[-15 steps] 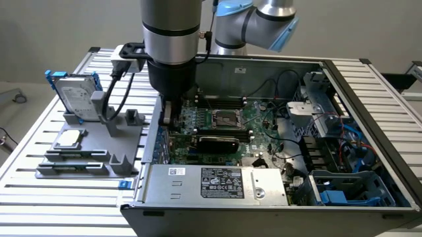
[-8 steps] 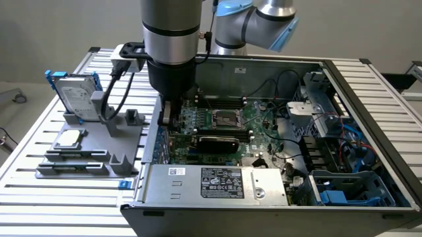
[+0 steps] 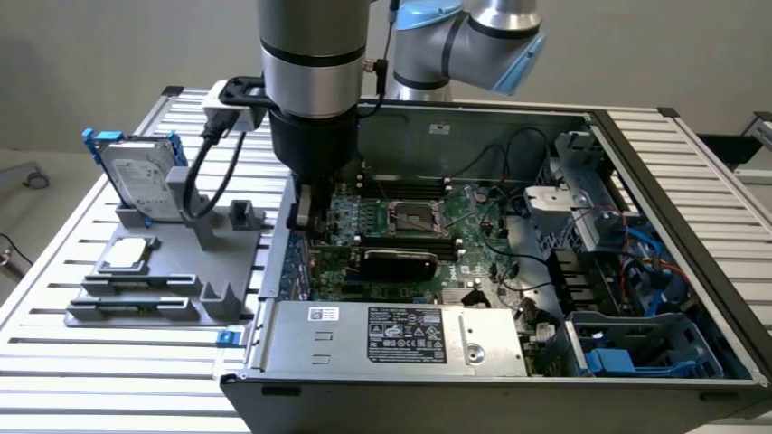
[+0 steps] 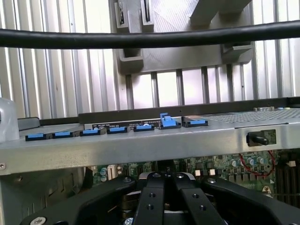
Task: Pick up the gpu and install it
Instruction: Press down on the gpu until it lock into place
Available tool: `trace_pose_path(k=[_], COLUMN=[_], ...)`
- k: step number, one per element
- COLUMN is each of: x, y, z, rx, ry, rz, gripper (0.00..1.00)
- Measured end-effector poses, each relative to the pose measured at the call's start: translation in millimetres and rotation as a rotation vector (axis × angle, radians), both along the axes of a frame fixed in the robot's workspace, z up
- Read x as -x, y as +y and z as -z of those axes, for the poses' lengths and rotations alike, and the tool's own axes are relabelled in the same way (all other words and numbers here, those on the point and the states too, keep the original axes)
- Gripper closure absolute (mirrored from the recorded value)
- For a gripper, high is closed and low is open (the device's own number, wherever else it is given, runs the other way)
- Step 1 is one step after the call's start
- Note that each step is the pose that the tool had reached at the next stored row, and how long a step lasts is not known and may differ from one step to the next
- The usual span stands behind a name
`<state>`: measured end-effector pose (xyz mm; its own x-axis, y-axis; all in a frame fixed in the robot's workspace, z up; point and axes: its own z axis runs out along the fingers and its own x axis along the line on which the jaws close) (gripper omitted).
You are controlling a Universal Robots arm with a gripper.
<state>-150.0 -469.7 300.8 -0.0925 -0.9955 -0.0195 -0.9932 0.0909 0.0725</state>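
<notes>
Jaws closed together, empty, low over the motherboard (image 3: 417, 231); gpu (image 3: 399, 264) just beside.

hand (image 4: 166, 180) fingertips hidden below case wall (image 4: 140, 147), grasp unclear, arm cut off above

No text is legible. A printed black-and-white label (image 3: 407, 333) sits on the silver power supply housing (image 3: 483, 339), lower centre of the exterior view; its characters cannot be read.

We make out the gpu (image 3: 397, 263) just below the exterior frame's centre: black rounded-rectangular cover facing us, long side level, on the motherboard (image 3: 483, 226).
</notes>
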Motion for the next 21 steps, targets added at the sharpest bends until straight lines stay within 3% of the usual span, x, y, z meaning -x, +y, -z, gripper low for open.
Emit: trace_pose_path(k=[21], x=[-0.4], y=[1.0], z=[-1.0], rx=[0.0002], ry=[0.0093], rz=[0.033], gripper=[0.89])
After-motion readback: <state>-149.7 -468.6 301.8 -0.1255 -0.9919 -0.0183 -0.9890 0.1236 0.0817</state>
